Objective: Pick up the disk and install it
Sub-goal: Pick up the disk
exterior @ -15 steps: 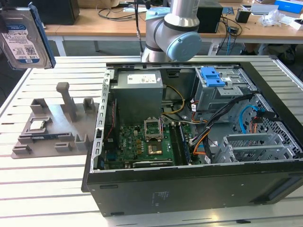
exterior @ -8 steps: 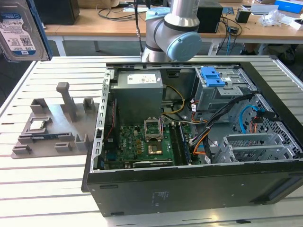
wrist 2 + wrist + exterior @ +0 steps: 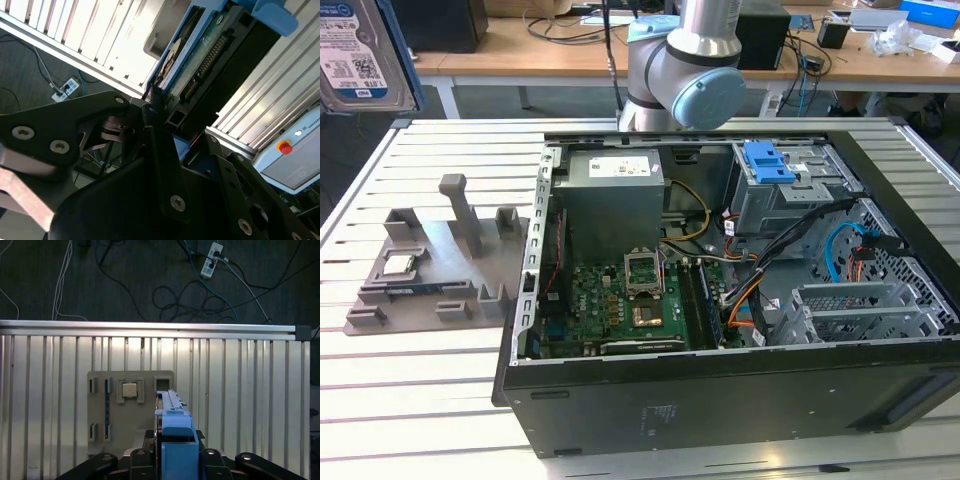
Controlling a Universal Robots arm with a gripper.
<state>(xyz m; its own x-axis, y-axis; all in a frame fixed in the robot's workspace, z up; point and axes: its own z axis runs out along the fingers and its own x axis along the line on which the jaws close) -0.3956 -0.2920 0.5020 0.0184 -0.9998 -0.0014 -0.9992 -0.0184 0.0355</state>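
Observation:
The disk (image 3: 355,50), a silver drive with a white-and-blue label in a blue carrier, hangs high at the exterior view's upper left, close to the camera. In the first wrist view the disk (image 3: 172,432) shows edge-on, blue carrier end toward the camera, and my gripper (image 3: 173,456) is shut on it between two black fingers (image 3: 138,456). The second wrist view shows the disk's (image 3: 210,50) green circuit-board side, with my gripper (image 3: 160,107) clamped at its end. It is held in the air above the grey holder (image 3: 100,410) on the slatted table.
The grey holder (image 3: 430,275) carries a small square CPU chip (image 3: 400,264). To the exterior view's right lies the open computer case (image 3: 720,400), with a grey drive cage topped by a blue latch (image 3: 768,162). The arm's joint (image 3: 685,70) stands behind the case.

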